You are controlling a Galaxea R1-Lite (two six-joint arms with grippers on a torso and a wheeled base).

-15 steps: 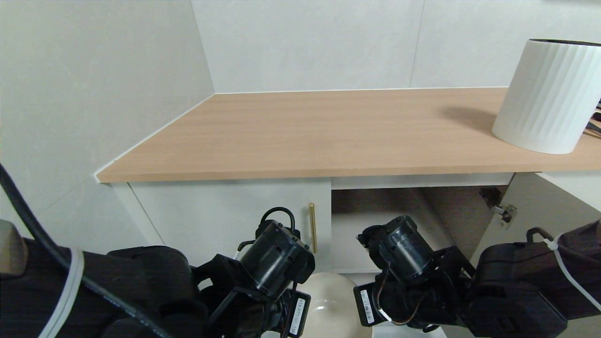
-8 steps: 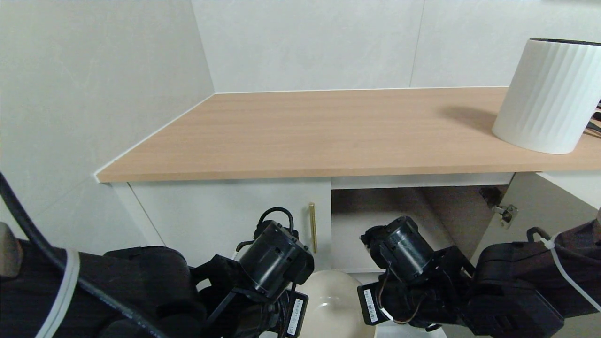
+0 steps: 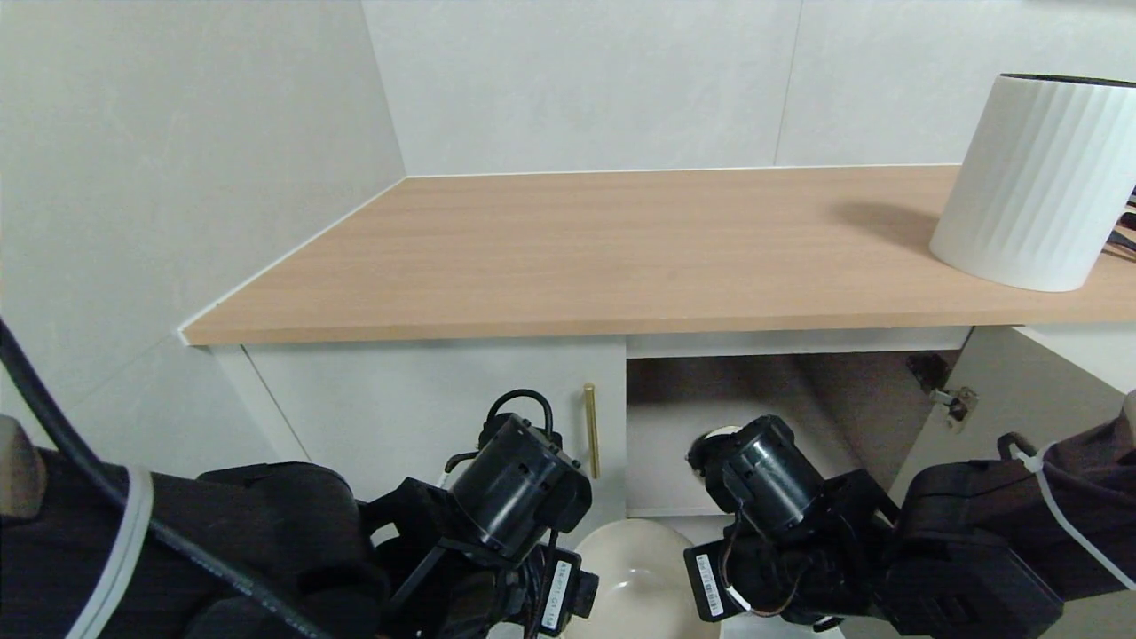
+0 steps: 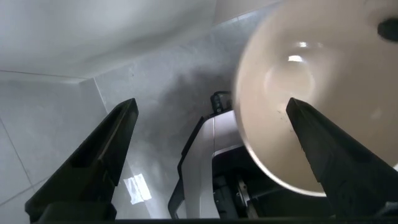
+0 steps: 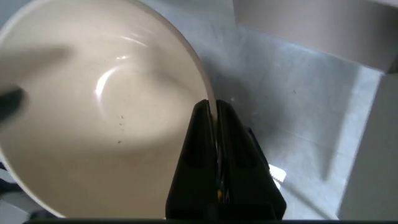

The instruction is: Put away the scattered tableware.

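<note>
Two arms sit low in the head view, with the task's piece between them. At lower left, the left gripper has its fingers spread wide and grasps nothing. In its wrist view the cream bowl reaches into one side of the gap, with one fingertip over its hollow.

The bowl is at bottom centre of the head view, below the bench edge and in front of the cabinet. Its hollow faces up toward the head camera. Just right of it, the right gripper is clenched on the bowl's rim, one finger inside the wall and one outside, so the bowl hangs from that single edge grip.

Above the bowl, slightly left, is the closed door with its brass handle. To the handle's right is the open compartment, with its door swung out at far right. A white ribbed container stands at the upper right on the bench.

The coming move likely turns on one relation: the compartment lies up and to the right of the bowl, on the right arm's side. That arm holds the bowl and is nearer the opening. It probably has to carry the bowl forward past the closed door's edge, and a rim pinch may let the bowl tilt.
</note>
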